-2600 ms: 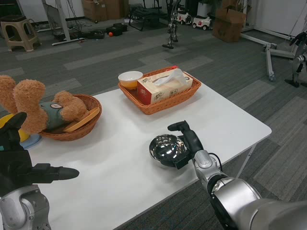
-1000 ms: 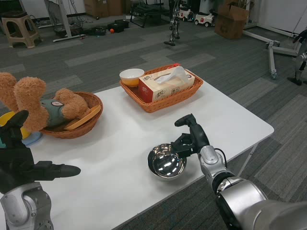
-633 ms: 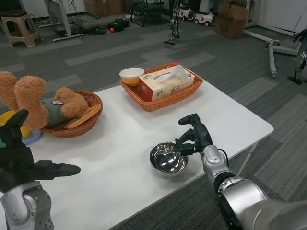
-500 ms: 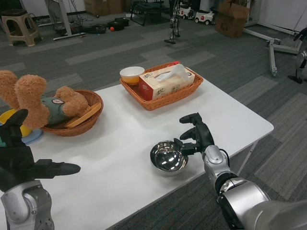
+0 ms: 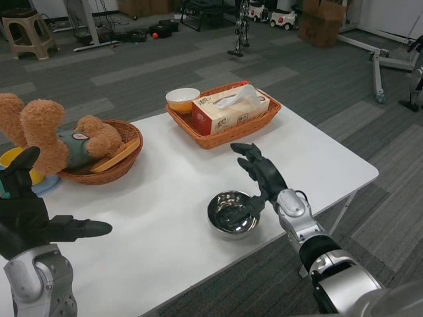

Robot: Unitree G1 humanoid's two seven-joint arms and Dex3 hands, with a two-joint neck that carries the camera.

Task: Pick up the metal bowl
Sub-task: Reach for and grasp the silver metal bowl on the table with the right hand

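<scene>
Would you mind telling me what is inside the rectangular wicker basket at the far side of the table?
The rectangular wicker basket holds a tissue box and, at its left end, a small bowl. The box hides the basket floor beneath it.

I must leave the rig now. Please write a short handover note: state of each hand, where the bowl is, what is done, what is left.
Right hand: open, fingers spread, just above and behind the metal bowl, holding nothing.
Left hand: open, waiting at the table's near left edge.
Bowl: upright on the table near the front edge, not lifted.
Done: nothing secured.
Left: grip the bowl and raise it.
</scene>
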